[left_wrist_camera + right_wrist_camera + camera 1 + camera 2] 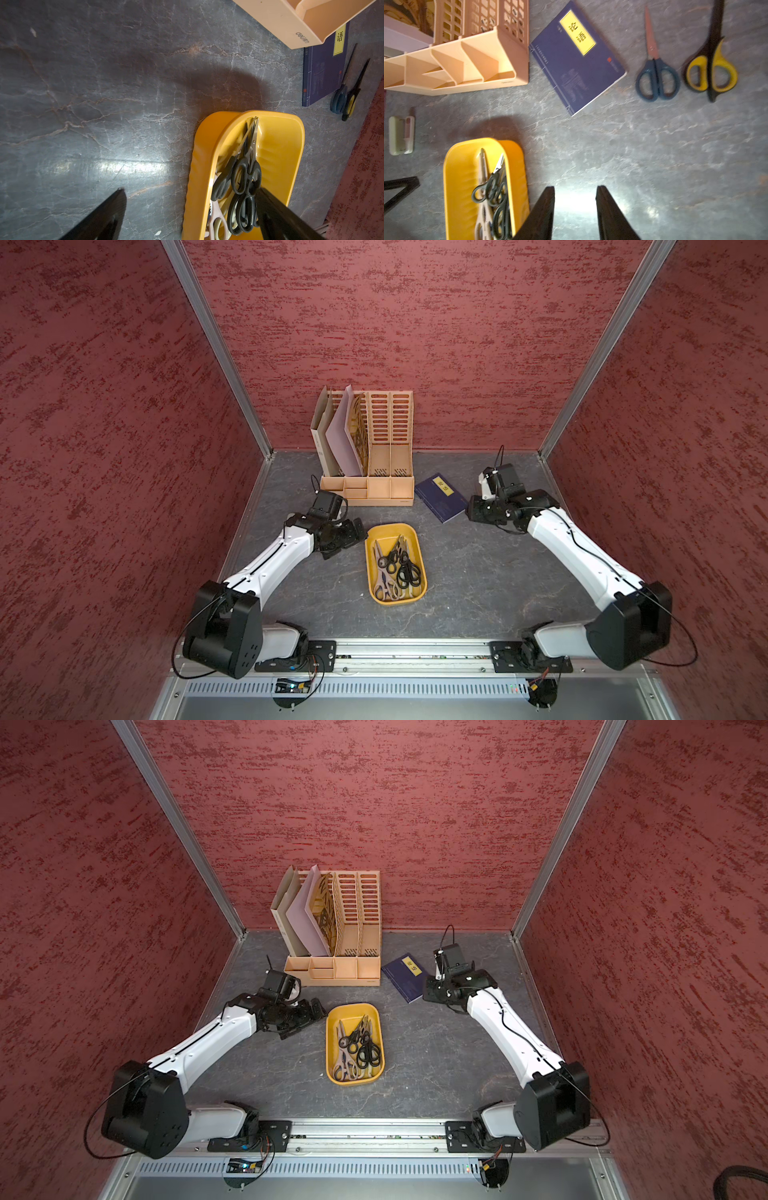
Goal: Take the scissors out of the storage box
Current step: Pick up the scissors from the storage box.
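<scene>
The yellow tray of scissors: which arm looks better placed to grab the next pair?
Left, likely. The left arm's jaws stand wide open beside the shallow mustard-yellow plastic tray holding the black-handled metal scissors. The right arm's jaws sit farther away, by the dark blue paperback book.

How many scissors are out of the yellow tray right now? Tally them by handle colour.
Blue-handled scissors: 1
Yellow-and-black-handled scissors: 1
Black-handled: 0
Cream-handled: 0
Total out, as far as visible: 2, side by side beside the book.
The black-handled pairs and cream-handled pairs lie in the storage box, too overlapped to count.
</scene>
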`<state>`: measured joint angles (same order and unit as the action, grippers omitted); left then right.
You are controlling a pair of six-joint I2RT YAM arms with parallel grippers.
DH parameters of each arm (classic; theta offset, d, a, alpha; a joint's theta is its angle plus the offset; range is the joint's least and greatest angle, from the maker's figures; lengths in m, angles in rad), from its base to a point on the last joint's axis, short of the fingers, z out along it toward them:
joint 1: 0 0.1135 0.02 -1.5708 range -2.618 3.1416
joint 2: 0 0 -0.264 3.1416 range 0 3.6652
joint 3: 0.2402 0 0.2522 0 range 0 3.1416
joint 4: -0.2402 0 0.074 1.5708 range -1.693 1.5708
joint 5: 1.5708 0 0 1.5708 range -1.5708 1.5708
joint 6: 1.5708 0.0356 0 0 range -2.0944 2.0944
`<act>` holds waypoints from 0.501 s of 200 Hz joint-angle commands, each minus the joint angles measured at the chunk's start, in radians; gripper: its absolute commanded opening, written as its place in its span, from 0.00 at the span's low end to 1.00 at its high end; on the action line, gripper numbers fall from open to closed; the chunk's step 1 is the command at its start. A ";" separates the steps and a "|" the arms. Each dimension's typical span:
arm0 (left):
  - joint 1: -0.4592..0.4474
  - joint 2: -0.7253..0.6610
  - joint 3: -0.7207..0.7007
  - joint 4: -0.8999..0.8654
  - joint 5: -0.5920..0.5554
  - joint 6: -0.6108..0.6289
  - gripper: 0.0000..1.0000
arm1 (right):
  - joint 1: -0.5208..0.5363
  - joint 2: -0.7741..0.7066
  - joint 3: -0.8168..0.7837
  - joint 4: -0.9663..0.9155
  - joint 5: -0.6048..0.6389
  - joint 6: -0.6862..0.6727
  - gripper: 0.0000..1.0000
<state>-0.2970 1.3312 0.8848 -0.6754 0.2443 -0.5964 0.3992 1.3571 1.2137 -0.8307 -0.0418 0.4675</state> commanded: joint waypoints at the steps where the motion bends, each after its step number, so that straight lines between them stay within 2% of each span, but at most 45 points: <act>1: 0.007 0.013 -0.027 0.033 0.027 0.050 1.00 | 0.115 -0.048 -0.024 -0.048 0.073 0.193 0.35; 29: 0.023 0.009 -0.044 0.048 0.050 0.062 1.00 | 0.323 0.000 -0.004 -0.058 0.107 0.310 0.34; 58: 0.040 0.000 -0.061 0.049 0.066 0.073 1.00 | 0.508 0.174 0.092 -0.078 0.136 0.361 0.34; 78: 0.048 -0.015 -0.072 0.043 0.070 0.078 1.00 | 0.577 0.300 0.180 -0.111 0.162 0.371 0.34; 100: 0.055 -0.048 -0.093 0.031 0.065 0.078 1.00 | 0.596 0.407 0.267 -0.159 0.199 0.372 0.33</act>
<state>-0.2520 1.3281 0.8173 -0.6422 0.2981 -0.5407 0.9806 1.6939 1.3933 -0.9066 0.0677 0.8009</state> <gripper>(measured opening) 0.996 0.337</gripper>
